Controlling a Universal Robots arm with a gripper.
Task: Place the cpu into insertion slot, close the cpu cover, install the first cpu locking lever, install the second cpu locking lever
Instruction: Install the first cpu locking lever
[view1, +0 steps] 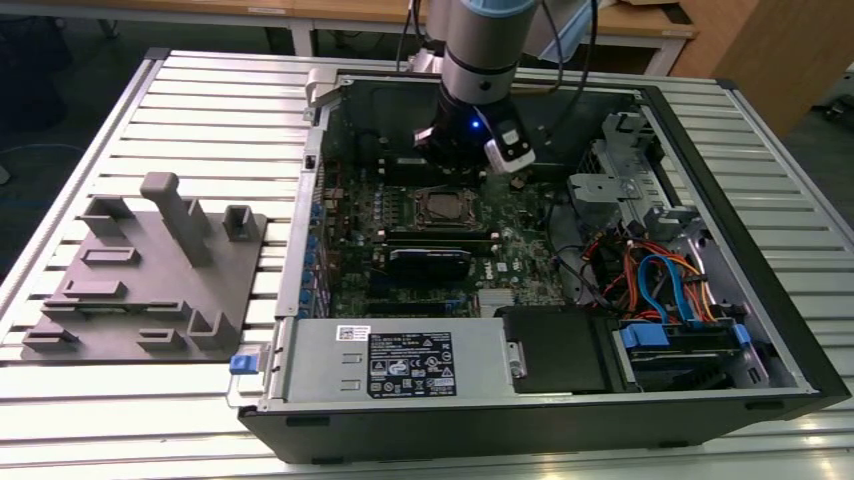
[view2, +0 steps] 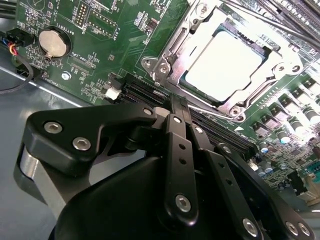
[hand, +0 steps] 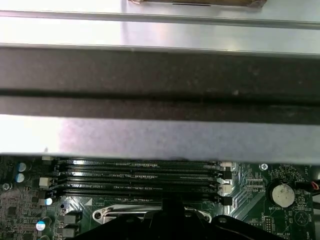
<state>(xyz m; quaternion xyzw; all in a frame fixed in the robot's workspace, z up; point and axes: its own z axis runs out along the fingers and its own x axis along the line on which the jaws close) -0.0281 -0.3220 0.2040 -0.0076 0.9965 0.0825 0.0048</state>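
Cpu (view2: 226, 61) seated in insertion slot (view2: 172, 75), upper right of second wrist view; cpu cover (view2: 175, 42) down around it. Claw (view2: 180, 107) fingers together, empty, just beside socket edge. Your risk: fingertip slips off thin lever, scrapes memory slots (view2: 145, 94) beside socket.

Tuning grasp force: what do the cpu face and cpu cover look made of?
The cpu: pale matte metal face, seemingly brushed silver-grey, with soft even glare. The cpu cover: thin bright steel-like frame, shiny, with sharp highlights along stamped edges. Both are judged by look alone.
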